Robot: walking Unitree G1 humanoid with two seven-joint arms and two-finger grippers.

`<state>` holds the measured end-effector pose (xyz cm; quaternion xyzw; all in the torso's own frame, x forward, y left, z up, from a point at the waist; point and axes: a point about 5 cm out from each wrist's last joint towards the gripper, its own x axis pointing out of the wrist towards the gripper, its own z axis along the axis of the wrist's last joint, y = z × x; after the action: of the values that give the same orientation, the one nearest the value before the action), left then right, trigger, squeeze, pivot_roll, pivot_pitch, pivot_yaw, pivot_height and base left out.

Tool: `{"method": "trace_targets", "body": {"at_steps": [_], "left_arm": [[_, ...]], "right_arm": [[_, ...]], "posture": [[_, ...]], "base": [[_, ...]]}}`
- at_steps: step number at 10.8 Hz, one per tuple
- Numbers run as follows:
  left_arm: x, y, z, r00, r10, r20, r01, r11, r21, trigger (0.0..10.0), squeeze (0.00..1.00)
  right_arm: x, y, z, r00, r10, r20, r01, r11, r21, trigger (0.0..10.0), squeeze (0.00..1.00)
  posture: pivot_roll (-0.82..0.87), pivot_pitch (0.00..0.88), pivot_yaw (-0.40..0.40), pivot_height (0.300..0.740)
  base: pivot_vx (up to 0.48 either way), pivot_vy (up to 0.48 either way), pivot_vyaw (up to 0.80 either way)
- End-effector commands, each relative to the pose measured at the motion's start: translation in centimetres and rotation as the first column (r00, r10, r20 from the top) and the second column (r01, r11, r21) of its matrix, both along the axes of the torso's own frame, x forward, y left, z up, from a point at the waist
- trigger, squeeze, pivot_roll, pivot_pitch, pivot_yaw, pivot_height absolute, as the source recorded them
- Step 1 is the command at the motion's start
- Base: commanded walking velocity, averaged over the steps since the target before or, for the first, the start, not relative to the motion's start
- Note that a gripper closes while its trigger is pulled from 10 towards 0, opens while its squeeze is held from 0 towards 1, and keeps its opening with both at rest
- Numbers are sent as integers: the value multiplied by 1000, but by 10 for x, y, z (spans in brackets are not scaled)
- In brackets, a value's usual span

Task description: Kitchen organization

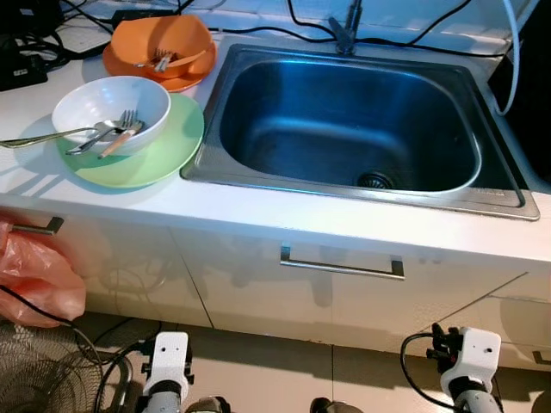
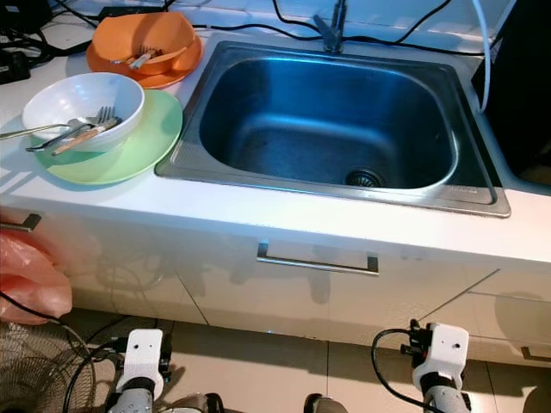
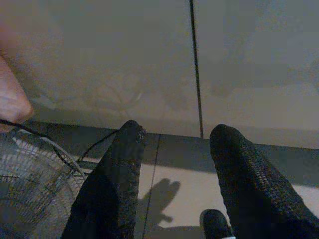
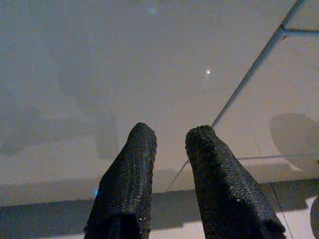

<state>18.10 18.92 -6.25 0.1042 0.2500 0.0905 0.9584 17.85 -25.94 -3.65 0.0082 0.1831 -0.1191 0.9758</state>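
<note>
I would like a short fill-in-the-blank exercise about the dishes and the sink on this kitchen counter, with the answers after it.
1. The white round bowl stands on a light ____ plate.
2. The forks lie inside the ____ bowl.
3. The orange bowl stands to the robot's ____ of the stainless steel sink.
4. The sink basin holds ____ dishes.

Missing words: green; white; left; no

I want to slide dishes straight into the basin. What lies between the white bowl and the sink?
Only the green plate under the white bowl, then the sink rim, seen in the left eye view.
</note>
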Motion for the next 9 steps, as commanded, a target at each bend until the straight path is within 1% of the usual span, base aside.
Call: {"method": "trace_targets", "body": {"at_steps": [1,2,3,4,5,6,7,8,9], "left_arm": [[-8,1,-5,999,42,-27,-42,999,-5,10000,0],[-9,1,-4,998,56,-17,-56,998,6,10000,0],[-8,2,-3,999,39,-4,-39,998,42,10000,0],[-8,2,-2,999,37,4,-37,998,57,10000,0],[24,51,48,959,-58,277,-5,975,221,10000,0],[43,55,78,906,-182,382,62,950,307,10000,0],[55,35,70,923,-188,337,125,972,200,10000,0],[57,10,62,923,-228,309,183,969,168,10000,0],[62,-7,59,922,-268,278,242,962,124,10000,0]], "right_arm": [[-10,-5,-6,998,-42,-43,43,999,22,10000,0],[-14,-4,-10,997,-48,-65,50,998,32,10000,0],[-15,-1,-12,996,-37,-80,40,998,37,10000,0],[-15,0,-12,996,-34,-84,37,999,40,10000,0],[-14,2,-13,996,-31,-89,35,998,46,10000,0],[-11,5,-14,995,-25,-92,30,998,53,10000,0],[-10,8,-14,995,-16,-97,22,998,58,10000,0],[-9,9,-15,995,-14,-99,20,998,62,10000,0],[-8,11,-15,995,-12,-99,19,998,66,10000,0]], "posture": [[10,162,-20,740],[10,162,-20,740],[22,161,-24,740],[22,161,-24,740],[26,162,-24,740],[27,161,-25,740],[22,160,-24,740],[16,159,-22,740],[10,156,-17,740]], "base": [[0,0,0],[0,0,0],[0,0,0],[0,0,0],[0,0,0],[0,0,0],[0,0,0],[0,0,0],[0,0,0]]}}
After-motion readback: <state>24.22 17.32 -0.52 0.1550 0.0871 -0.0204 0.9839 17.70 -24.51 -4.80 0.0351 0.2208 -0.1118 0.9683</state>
